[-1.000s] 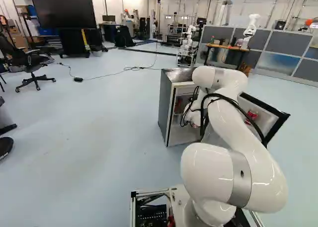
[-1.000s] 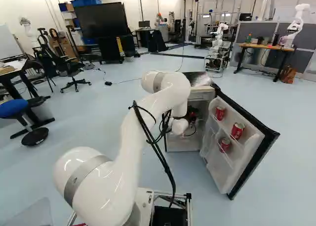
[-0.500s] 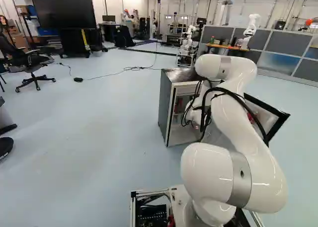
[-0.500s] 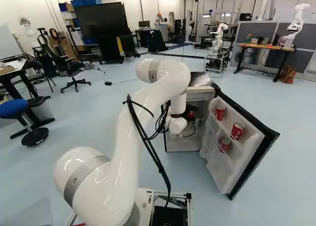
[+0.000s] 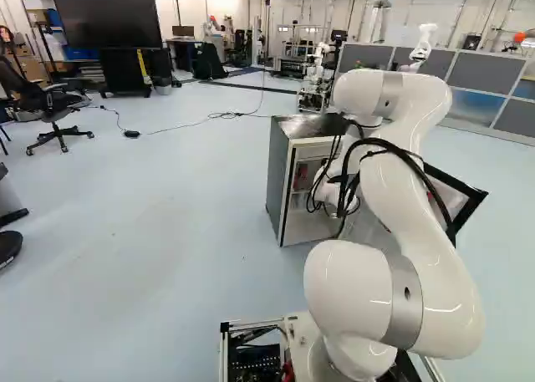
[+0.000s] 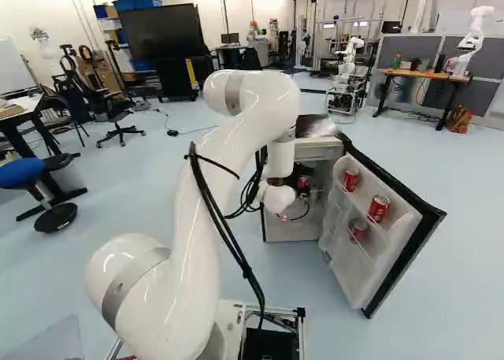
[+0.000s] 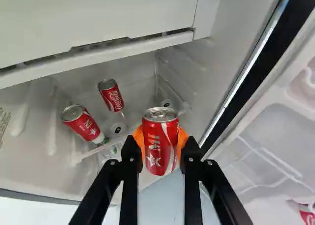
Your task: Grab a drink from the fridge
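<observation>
One fridge (image 5: 280,181) is seen ahead, its single door (image 6: 342,277) swung wide to the right. Toward its opening one arm (image 6: 189,242) is stretched. The hand (image 7: 160,139) is closed on one red can (image 7: 160,156), which is pinched at its sides between two orange pads (image 7: 139,136), at the opening; whether the fridge's front edge is fully cleared cannot be told.

The grab itself can be taken as made, and the step in hand is judged to be the taking out. Next, the can should be drawn toward the near side, well away from the door, with a firm grip; if the door were knocked, the can could be tilted or lost.

Six cans are counted in all. One is held. Two are seen farther inside, a left one (image 7: 81,122) and a right one (image 7: 111,95), apart from the hand. Three are carried by the door: two on the upper rack (image 6: 367,207), one below.
</observation>
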